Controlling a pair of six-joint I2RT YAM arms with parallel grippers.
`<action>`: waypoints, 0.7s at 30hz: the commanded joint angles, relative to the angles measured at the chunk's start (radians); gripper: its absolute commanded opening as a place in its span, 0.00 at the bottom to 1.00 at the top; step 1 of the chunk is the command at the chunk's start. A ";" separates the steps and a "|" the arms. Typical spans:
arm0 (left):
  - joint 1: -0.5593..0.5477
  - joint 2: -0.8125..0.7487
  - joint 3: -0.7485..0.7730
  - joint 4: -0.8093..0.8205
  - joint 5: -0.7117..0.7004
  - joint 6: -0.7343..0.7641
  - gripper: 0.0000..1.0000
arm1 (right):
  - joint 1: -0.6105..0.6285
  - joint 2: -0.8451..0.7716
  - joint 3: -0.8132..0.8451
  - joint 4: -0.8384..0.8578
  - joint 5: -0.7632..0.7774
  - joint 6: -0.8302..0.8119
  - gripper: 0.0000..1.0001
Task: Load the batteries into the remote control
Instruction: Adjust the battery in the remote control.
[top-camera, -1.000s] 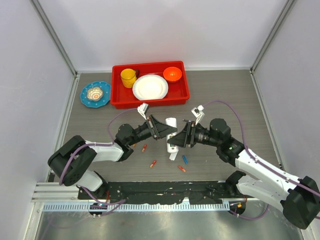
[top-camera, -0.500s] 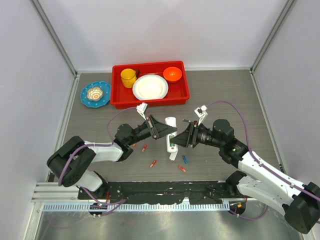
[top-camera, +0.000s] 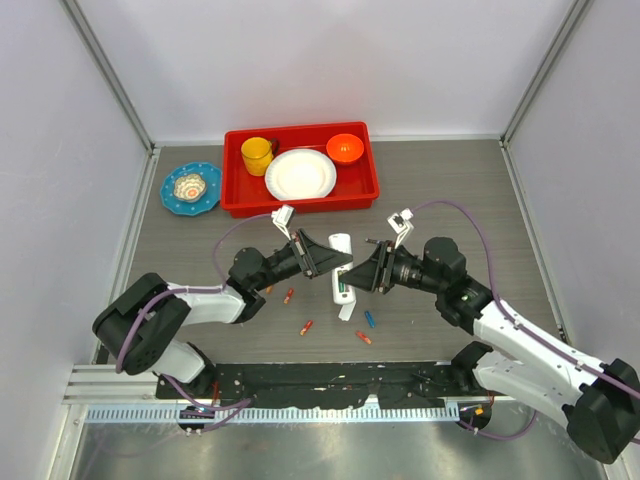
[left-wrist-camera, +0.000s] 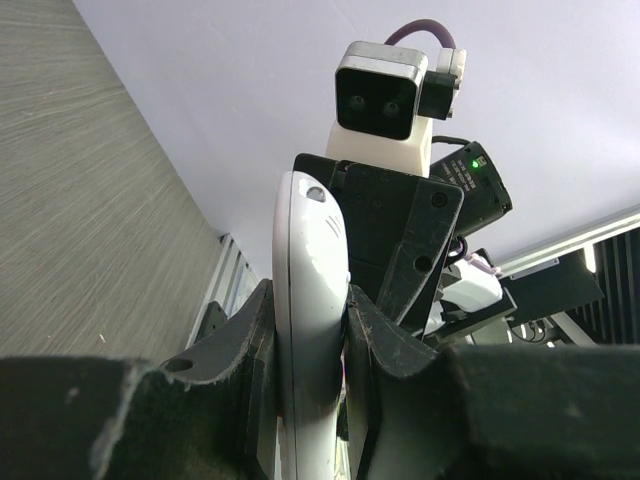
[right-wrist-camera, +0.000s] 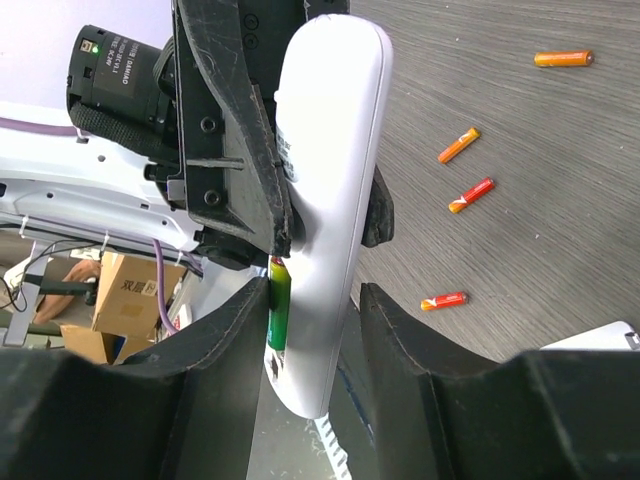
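Observation:
The white remote control (top-camera: 342, 262) is held off the table between both arms. My left gripper (top-camera: 333, 263) is shut on it; in the left wrist view the remote (left-wrist-camera: 308, 270) is clamped edge-on between the fingers of my left gripper (left-wrist-camera: 308, 300). My right gripper (right-wrist-camera: 315, 300) straddles the remote's (right-wrist-camera: 335, 150) lower end with a gap on the right side. A green battery (right-wrist-camera: 279, 310) sits in the recess against the right gripper's left finger. Four orange and red batteries (top-camera: 289, 295) (top-camera: 306, 327) (top-camera: 363, 337) and a blue battery (top-camera: 369, 319) lie on the table.
A small white cover piece (top-camera: 347, 311) lies under the remote. A red tray (top-camera: 232, 185) at the back holds a yellow cup (top-camera: 256, 155), a white plate (top-camera: 300, 174) and an orange bowl (top-camera: 345, 148). A blue dish (top-camera: 191, 187) sits left of it.
My right gripper has closed partway around the remote. The left gripper and the remote have stayed almost still.

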 joint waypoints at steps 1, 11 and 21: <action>-0.002 -0.047 0.012 0.170 0.028 -0.013 0.00 | -0.009 0.026 -0.014 0.046 0.034 0.004 0.45; -0.002 -0.048 0.010 0.160 0.023 -0.004 0.00 | -0.012 0.043 -0.007 0.060 0.017 0.006 0.48; 0.012 -0.036 -0.005 0.131 0.014 0.028 0.00 | -0.030 -0.052 0.061 -0.023 -0.023 -0.034 0.65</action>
